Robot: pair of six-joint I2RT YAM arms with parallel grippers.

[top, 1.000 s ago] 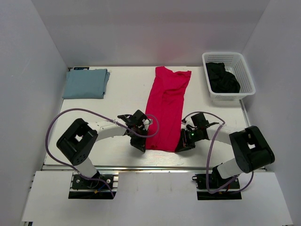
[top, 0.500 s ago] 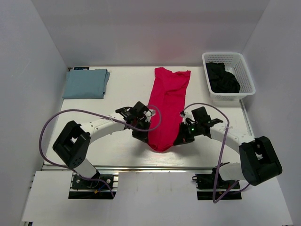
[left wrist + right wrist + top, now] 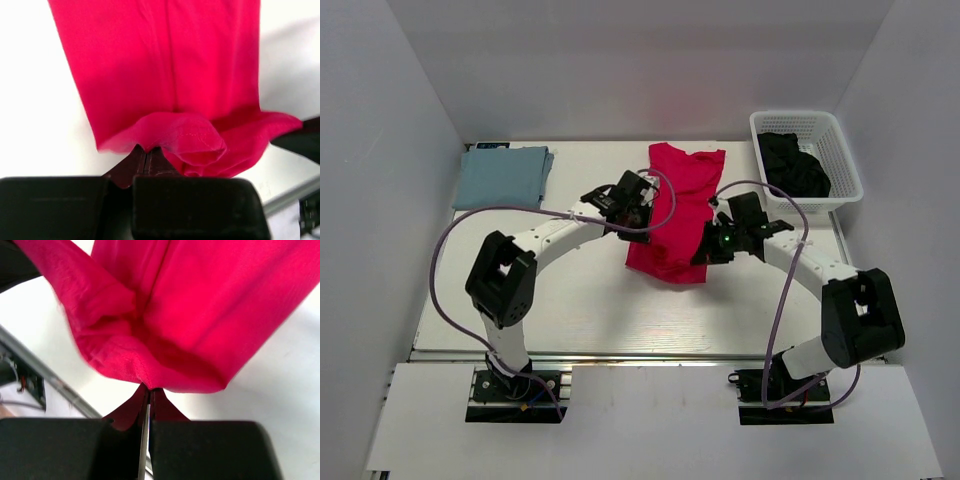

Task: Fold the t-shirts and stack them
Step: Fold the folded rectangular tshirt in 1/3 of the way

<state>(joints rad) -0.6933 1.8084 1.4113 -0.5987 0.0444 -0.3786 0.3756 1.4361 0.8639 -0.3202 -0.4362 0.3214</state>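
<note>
At ctr, red tee [image 3: 682, 195] narrow lengthwise; near hem raised & bunched.

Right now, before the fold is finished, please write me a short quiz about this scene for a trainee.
1. True or false: the left end effector and the right end effector are each shut on the red t-shirt.
2. The folded blue-grey t-shirt lies: A) far left; B) near right; C) in the centre.
3. What lies in the white basket?
Key: 1 true; 2 A; 3 black cloth.
</note>
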